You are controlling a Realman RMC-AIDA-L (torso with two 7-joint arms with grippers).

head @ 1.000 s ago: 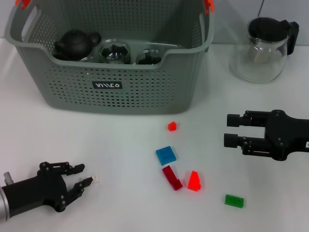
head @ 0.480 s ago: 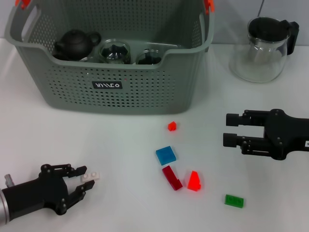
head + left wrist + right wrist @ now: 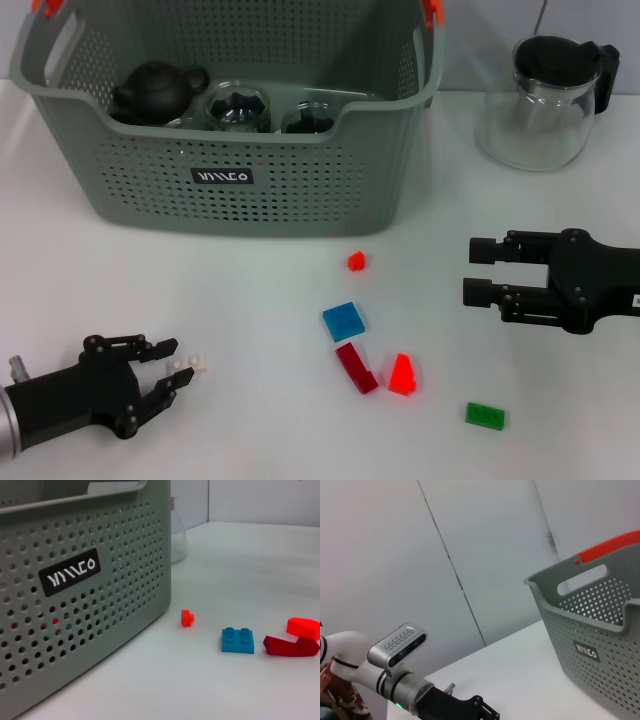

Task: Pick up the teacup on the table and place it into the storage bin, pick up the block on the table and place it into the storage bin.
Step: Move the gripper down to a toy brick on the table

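The left gripper [image 3: 172,373], fingers spread, frames a small white block [image 3: 188,365] on the near-left table — not grasped. The storage bin [image 3: 300,190] stands far left; coloured blocks remain. The right gripper [image 3: 478,270] hovers, fingers parted.

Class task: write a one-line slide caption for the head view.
Left gripper open around a small white block, right gripper hovering beside coloured blocks, grey storage bin behind.

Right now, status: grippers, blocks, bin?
Left gripper open around small white block, near table edge. Right gripper open, idle right of the coloured blocks. Storage bin beyond; path unobstructed.
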